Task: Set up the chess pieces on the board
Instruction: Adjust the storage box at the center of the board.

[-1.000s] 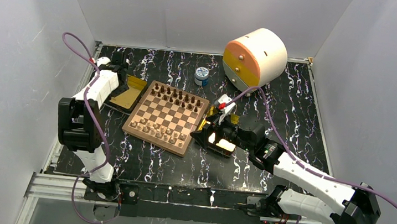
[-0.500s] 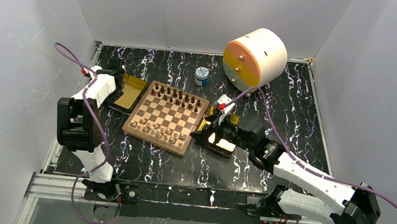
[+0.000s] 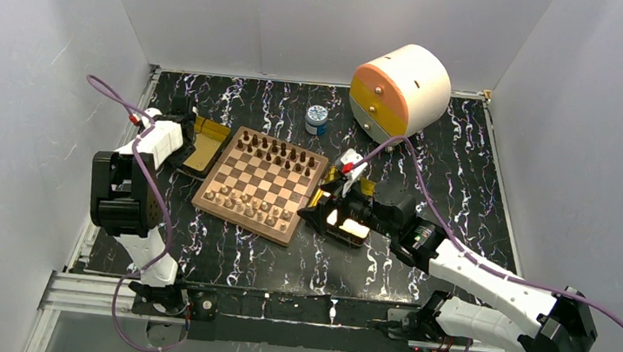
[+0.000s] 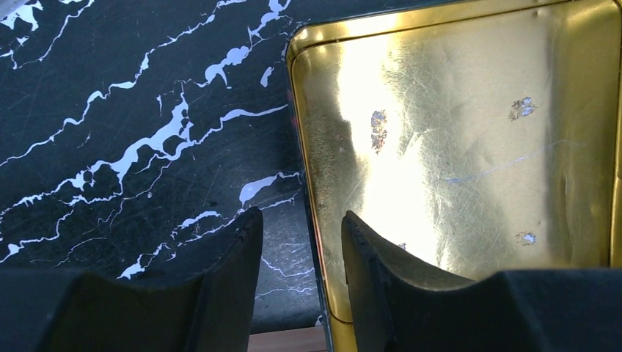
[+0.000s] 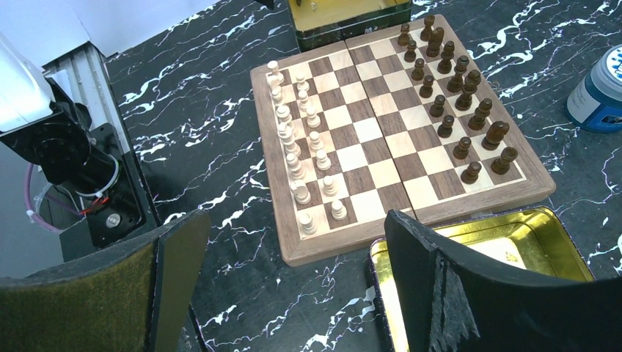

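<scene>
Since the chess pieces [image 5: 301,193] stand in two rows at each end of the board [image 5: 381,147], you look almost done. Your left pincer [image 4: 301,216] is spread across the gold tray [image 4: 295,110] rim; your right pincer [image 5: 293,220] is spread, holding nothing. Next, close the left pincer on the rim.

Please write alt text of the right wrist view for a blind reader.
A chessboard lies on a black marbled table, pale pieces in two rows at its left edge, dark pieces at its right. The open pincer frames the foreground, a gold tray partly behind it.
</scene>
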Controlling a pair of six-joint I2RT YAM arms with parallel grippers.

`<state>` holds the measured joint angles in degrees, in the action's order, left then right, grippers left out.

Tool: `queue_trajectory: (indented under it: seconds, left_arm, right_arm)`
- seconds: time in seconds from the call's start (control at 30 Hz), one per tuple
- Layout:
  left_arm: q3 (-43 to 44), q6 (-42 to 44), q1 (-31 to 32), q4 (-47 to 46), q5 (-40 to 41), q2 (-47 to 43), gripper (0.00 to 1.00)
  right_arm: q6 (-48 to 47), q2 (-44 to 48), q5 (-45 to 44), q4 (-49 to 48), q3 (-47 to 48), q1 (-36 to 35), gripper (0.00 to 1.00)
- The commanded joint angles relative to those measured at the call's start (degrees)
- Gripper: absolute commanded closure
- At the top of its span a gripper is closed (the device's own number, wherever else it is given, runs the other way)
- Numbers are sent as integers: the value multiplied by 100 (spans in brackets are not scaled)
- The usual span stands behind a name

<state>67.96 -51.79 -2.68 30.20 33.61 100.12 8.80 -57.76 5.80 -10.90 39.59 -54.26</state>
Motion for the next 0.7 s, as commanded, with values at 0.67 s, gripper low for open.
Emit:
queue_trajectory:
  seconds: [0.67]
  left_arm:
    - [574, 1002, -449, -252, 892, 415, 94]
  right_arm:
    - [-89, -21, -155, -370, 165, -7, 1]
